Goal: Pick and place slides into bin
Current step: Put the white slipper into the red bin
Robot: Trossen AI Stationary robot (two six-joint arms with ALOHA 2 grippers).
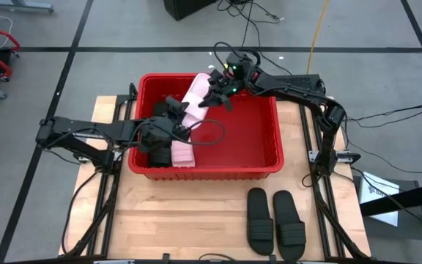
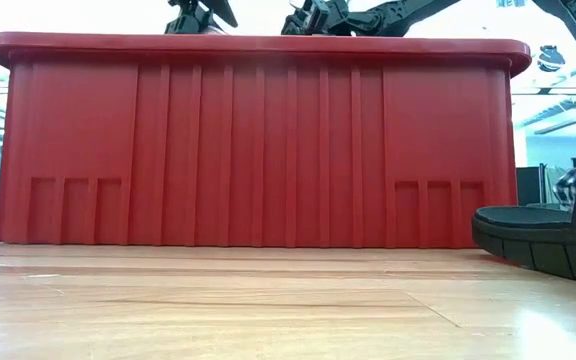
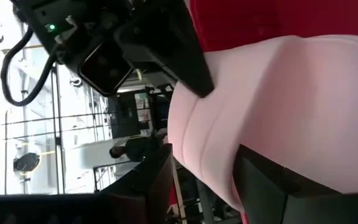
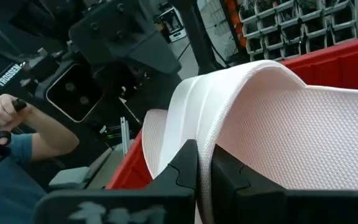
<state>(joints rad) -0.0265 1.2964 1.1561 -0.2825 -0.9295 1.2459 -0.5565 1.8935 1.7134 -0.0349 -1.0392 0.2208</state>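
A pale pink slide hangs tilted over the far left part of the red bin, held by my right gripper alone. My right gripper reaches in from the far right and is shut on it. My left gripper comes from the left and stands part open around the slide's nearer end. A second pink slide lies on the bin floor under my left arm. Two black slides lie flat on the table near the front right. In the low view only the arms' tops show above the bin. My left gripper has the slide's nearer end between its two partly spread fingers, and the pink body fills the gap. Which part of the slide this is, I cannot tell. The slide is clear of the bin floor. My right gripper pinches the rim of the slide's arched strap between its two fingers, one on the smooth outer face and one on the dotted inner face. The fingers come nearly level from the far right. The slide is lifted, tilted over the bin.
The bin's right half shows bare red floor. Wooden table lies bare in front of the bin on the left. One black slide sits right of the bin in the low view. A person's hand shows beyond the table.
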